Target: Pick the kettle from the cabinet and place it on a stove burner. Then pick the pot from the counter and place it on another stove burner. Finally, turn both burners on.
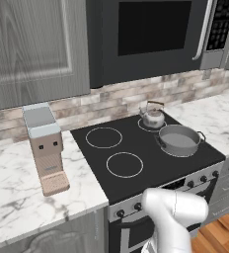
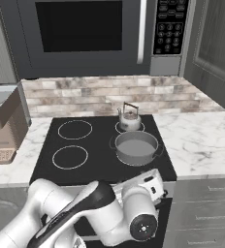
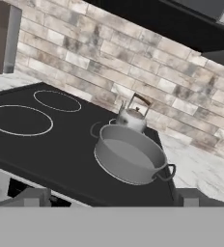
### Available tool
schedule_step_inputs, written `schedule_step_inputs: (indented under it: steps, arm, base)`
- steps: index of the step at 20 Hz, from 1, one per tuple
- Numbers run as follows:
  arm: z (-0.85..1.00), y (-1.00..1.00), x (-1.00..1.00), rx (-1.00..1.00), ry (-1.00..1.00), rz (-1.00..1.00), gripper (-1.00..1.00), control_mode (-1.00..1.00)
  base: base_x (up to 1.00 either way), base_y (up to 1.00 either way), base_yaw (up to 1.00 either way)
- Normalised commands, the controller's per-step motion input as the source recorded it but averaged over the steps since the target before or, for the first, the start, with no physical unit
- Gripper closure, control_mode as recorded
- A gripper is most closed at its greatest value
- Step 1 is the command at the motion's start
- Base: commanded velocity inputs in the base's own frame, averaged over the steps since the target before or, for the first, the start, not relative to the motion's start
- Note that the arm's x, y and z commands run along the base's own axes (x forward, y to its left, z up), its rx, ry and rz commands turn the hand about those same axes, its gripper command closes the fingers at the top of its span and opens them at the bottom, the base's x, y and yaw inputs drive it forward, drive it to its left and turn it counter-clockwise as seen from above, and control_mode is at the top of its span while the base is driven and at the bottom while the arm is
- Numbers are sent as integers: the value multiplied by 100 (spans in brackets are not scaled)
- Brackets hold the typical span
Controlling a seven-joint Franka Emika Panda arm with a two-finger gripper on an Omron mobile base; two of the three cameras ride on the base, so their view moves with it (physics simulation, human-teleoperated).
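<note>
Kettle (image 1: 152, 117) upright on the small back-right ring of the black cooktop (image 1: 136, 143), arched brown handle up, close to the brick backsplash (image 1: 116, 96). Pot (image 1: 178, 139) just in front of it on the front-right ring, sitting flat, one dark loop handle toward the right edge; seen from the hand, kettle (image 3: 132, 118) just behind the pot (image 3: 130, 160), whether touching cannot be told. Two left rings (image 1: 103, 137) bare. Claw (image 3: 111, 198) in front of the stove, above the level of the cooktop, fingertips (image 3: 34, 197) spread wide at the two sides of the hand view, nothing held between them. White marble tabletop (image 1: 18, 197) on both sides of the cooktop; brown coffee machine (image 1: 45, 146) standing on the left stretch. Grey wood-grain cabinet (image 1: 35, 47) with door closed above the left tabletop, beside the dark microwave (image 1: 153, 29) over the stove
</note>
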Motion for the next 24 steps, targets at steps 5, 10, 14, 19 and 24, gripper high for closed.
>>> schedule_step_inputs:
  steps: [5,10,14,19,24]
  arm:
    - [-10,0,-16,1,-8,0,-100,-100]
    - [-24,0,0,0,-9,0,-100,-100]
    - [-26,0,0,4,-9,0,-100,-100]
    - [-22,0,0,9,-9,0,-100,-100]
    - [-14,0,0,5,0,0,-100,-100]
  base:
    - [0,0,0]
    - [0,0,0]
    - [0,0,0]
    - [0,0,0]
    - [0,0,0]
